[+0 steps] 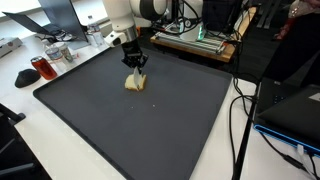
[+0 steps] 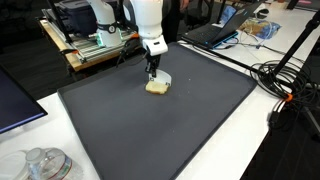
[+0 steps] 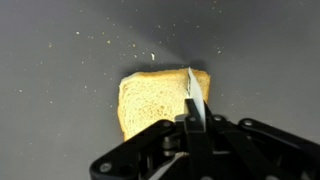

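A slice of toast bread lies flat on a large dark mat. It shows in both exterior views. My gripper hangs straight above the slice's edge, fingers pointing down, in both exterior views. It is shut on a thin white blade, which sticks out edge-on over the right part of the slice. The blade touches the bread. Crumbs are scattered on the mat beyond the slice.
A red can and a glass jar stand off the mat's corner. A laptop and cables lie beside the mat. A glass jar, cables and a board with electronics surround the mat.
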